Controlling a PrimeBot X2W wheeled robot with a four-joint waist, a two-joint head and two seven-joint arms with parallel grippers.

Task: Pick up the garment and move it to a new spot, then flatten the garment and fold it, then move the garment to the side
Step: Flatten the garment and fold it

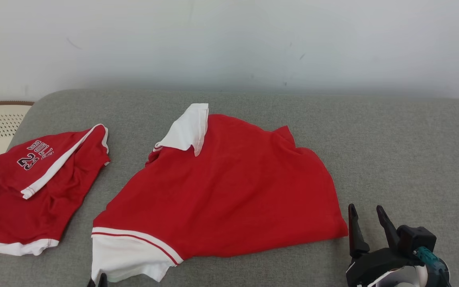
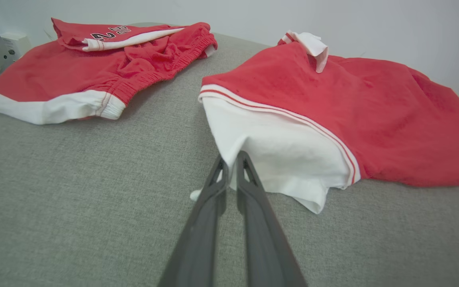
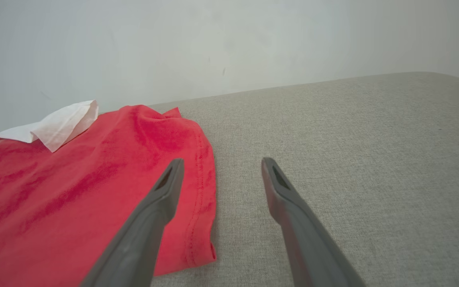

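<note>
Pinching the white sleeve (image 2: 277,155) of the shirt (image 2: 353,95), our left hand (image 2: 231,157) is nearly closed; our right hand (image 3: 222,160) gapes empty. So thin a grip may slip, rumpling the shirt.

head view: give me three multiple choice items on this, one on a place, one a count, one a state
1. Where do the red shorts lie relative to the red shirt?
A. on the robot's left of it
B. on the robot's right of it
C. on top of it

2. How many garments lie on the grey cushion?
A. one
B. two
C. three

3. How is the right end effector?
A. open, holding nothing
B. shut on the shirt's hem
C. shut on the shorts

Answers:
1 A, the shorts lie apart from the shirt, toward the left edge.
2 B, the shorts and the shirt are the two garments there.
3 A, its fingers stand spread beside the shirt's corner with nothing between them.
</note>
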